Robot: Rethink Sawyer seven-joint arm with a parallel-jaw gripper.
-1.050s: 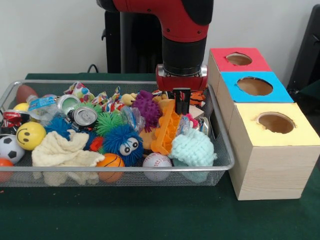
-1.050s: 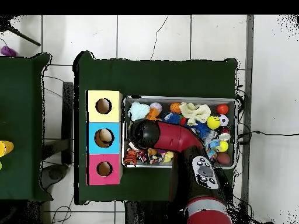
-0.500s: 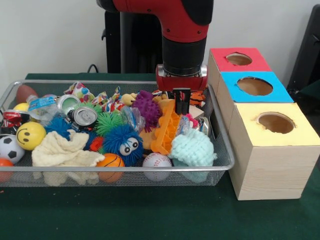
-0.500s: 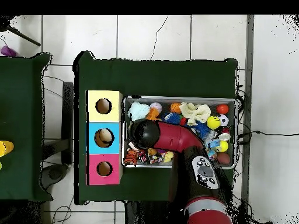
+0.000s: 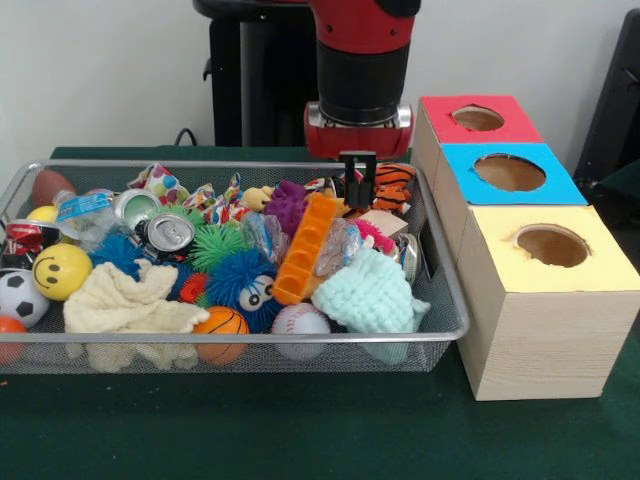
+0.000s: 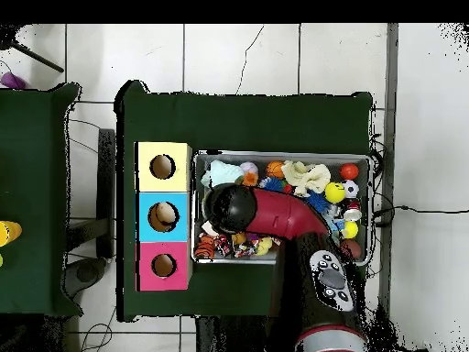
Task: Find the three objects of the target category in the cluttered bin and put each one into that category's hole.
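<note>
- Arm (image 5: 360,50) hangs over the right end of the bin (image 5: 445,280); in the overhead view it covers much of the bin's contents.
- Hand (image 5: 359,172) is above the clutter, just over the top end of the orange block (image 5: 305,250). Its black fingers sit close together; they grip nothing.
- Orange block leans tilted, its upper end towards the hand, its lower end among the toys near the bin's middle.
- Beside the block: purple spiky toy (image 5: 287,205) on its left, pale blue knit (image 5: 372,295) in front right, tiger toy (image 5: 392,187) behind right, just by the hand.
- Further left in the bin: can (image 5: 168,232), smiley ball (image 5: 62,270), cream cloth (image 5: 125,305), blue furry toy (image 5: 243,283), basketball (image 5: 220,322), baseball (image 5: 299,320).
- Three boxes stand in a row on the worktop (image 5: 300,430), right of the bin and touching one another: red (image 5: 475,120), blue (image 5: 510,172), yellow (image 5: 550,250), each with a round hole on top.
- In the overhead view an object shows inside the blue box's hole (image 6: 163,216).
</note>
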